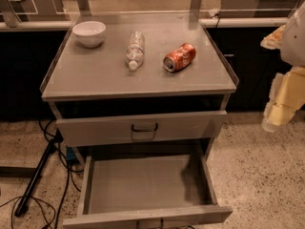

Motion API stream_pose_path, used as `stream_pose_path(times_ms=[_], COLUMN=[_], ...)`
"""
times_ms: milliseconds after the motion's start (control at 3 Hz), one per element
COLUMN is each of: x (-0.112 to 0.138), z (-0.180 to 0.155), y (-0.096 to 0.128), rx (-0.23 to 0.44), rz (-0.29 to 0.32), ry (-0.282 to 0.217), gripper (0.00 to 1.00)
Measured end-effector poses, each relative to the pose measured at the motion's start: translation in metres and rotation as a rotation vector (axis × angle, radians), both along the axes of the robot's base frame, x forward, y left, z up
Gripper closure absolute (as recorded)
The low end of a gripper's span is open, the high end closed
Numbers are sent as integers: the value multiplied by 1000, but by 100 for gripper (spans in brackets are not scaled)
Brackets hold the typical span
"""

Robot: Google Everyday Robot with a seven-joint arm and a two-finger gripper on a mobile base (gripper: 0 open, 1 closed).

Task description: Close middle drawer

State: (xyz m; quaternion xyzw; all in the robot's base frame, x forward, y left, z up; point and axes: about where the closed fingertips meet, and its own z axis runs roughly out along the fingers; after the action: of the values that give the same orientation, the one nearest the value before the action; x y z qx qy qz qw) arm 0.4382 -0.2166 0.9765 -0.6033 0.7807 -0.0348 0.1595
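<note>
The middle drawer (pixel 145 185) is pulled far out of the grey metal cabinet, showing its bare grey inside. Its flat front panel (pixel 105 219) runs along the bottom edge of the view, with the small dark loop handle (pixel 149 223) at its centre partly cut off. Above it, the top drawer front (pixel 95 128) with its own dark handle (pixel 144 127) stands slightly out. My gripper (pixel 274 118) hangs at the right edge of the view, pale yellow and white, to the right of the cabinet, higher than its top, apart from both drawers.
On the cabinet top (pixel 95 75) stand a white bowl (pixel 89 33), a lying clear plastic bottle (pixel 135 50) and a lying orange can (pixel 180 57). Black cables and a dark stand leg (pixel 35 175) lie on the floor to the left. Dark counters stand behind.
</note>
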Motion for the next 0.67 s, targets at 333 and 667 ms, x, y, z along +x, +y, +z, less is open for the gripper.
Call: stream_pose_path(times_ms=[333, 667], x=[0, 0], z=[0, 0], y=[0, 0], rx=[0, 0], rz=[0, 0], ry=[0, 0], gripper=[0, 9])
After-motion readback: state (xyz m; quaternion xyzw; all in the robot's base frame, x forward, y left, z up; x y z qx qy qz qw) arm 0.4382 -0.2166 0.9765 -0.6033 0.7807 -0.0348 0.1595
